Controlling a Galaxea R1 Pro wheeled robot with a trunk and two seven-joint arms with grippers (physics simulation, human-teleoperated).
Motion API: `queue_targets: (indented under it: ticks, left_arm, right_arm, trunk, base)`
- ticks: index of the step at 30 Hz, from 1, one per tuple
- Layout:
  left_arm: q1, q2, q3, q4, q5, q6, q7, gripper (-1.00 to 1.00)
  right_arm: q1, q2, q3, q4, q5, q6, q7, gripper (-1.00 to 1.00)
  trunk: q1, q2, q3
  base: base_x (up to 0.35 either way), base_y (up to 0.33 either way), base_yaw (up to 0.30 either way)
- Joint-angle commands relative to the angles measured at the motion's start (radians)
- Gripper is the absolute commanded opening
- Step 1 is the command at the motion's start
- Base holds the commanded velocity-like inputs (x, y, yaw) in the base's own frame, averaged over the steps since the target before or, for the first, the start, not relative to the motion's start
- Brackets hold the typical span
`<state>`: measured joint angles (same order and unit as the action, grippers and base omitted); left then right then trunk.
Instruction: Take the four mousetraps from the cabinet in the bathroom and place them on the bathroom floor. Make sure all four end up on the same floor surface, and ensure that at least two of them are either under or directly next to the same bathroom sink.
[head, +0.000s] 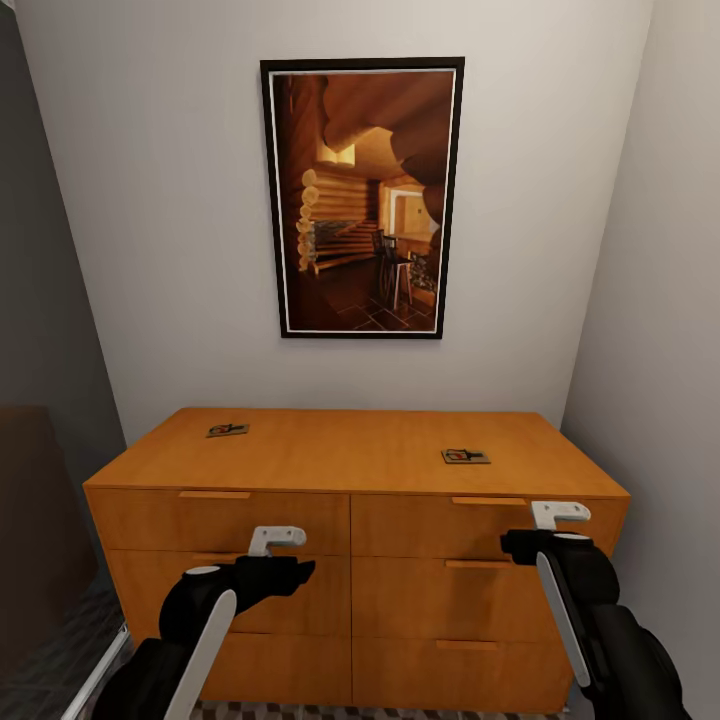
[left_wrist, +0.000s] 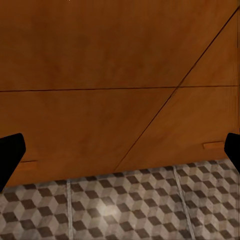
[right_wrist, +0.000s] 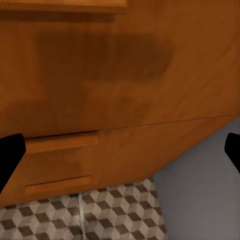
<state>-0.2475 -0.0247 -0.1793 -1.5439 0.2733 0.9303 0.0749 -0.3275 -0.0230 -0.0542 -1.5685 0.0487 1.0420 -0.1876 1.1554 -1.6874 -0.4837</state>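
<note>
- Oddly, two mousetraps lay on top of an orange dresser (head: 355, 465), not on a white cabinet: one trap (head: 228, 430) near its left rear corner, the other (head: 465, 456) toward the right, well apart.
- Only those two of four could be counted; where the rest were could not be told.
- Each trap looked small, flat, light and stiff, a thin wooden slab with a metal part; my guess is it would slide on the smooth top, so pinching across the slab's edges from above seemed best, clear of the metal.
- Left gripper (head: 277, 541) hung low before the drawer fronts; in its wrist view the dark fingertips (left_wrist: 10, 152) sat far apart, so it stood wide and held nothing.
- Right gripper (head: 560, 515) hovered before the upper right drawer, also wide and empty.
- Cube-patterned floor (left_wrist: 125, 210) showed below the dresser.
- One framed picture (head: 362, 198) hung above.
</note>
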Motion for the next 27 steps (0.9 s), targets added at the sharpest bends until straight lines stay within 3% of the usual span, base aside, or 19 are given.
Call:
queue_targets:
  ticks: [1,18,27]
  left_arm:
    - [-0.001,-0.001,-0.001,-0.001,0.009,0.005,0.008,1.0]
    - [-0.002,-0.004,0.0,-0.001,0.009,0.008,0.008,1.0]
    - [-0.005,-0.004,0.0,-0.001,0.009,0.008,0.008,1.0]
  right_arm:
    - [-0.001,0.0,0.0,-0.001,0.004,0.005,0.002,1.0]
    - [-0.003,-0.001,0.0,-0.001,0.004,0.005,0.002,1.0]
    - [-0.037,-0.001,0.0,-0.001,0.005,0.005,0.002,1.0]
  trunk:
    - [0.0,-0.001,-0.001]
    - [0.0,-0.001,-0.001]
    - [0.0,-0.001,-0.001]
  base:
    - [0.0,0.0,0.0]
    - [0.0,0.0,0.0]
    - [0.0,0.0,0.0]
